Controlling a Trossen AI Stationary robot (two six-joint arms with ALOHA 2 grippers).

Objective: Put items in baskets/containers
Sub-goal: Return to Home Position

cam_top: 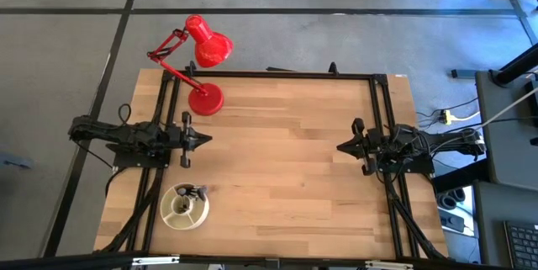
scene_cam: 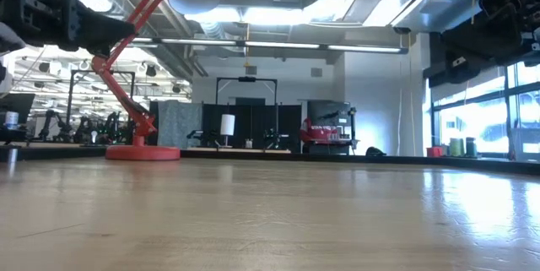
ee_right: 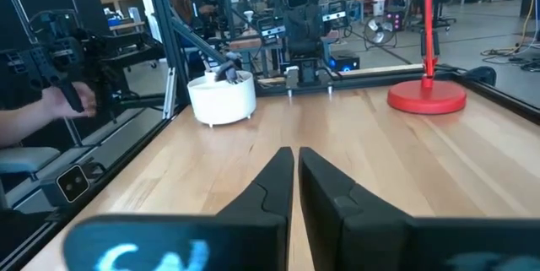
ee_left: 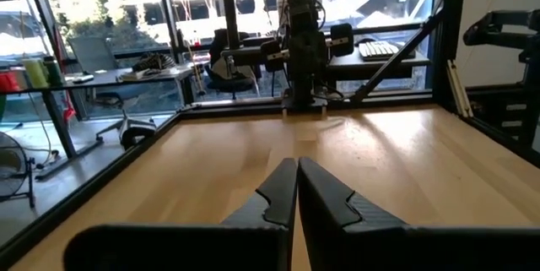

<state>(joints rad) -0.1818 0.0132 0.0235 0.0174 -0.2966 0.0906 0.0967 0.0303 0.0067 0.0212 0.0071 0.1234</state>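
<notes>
A round cream-white dish (cam_top: 185, 206) stands on the table near the left front corner, and also shows in the right wrist view (ee_right: 222, 100). Dark makeup brushes (cam_top: 192, 193) stick up out of it, their tips showing above its rim (ee_right: 226, 71). My left gripper (cam_top: 206, 140) is shut and level above the table's left side, holding nothing, as its wrist view (ee_left: 297, 168) shows. My right gripper (cam_top: 341, 146) is shut and level above the right side, also holding nothing (ee_right: 296, 157).
A red desk lamp stands with its round base (cam_top: 206, 100) at the table's far left, its head (cam_top: 208, 43) beyond the far edge. A black frame (cam_top: 277, 75) runs round the table. A person's hand (ee_right: 59, 98) shows beyond the table's edge.
</notes>
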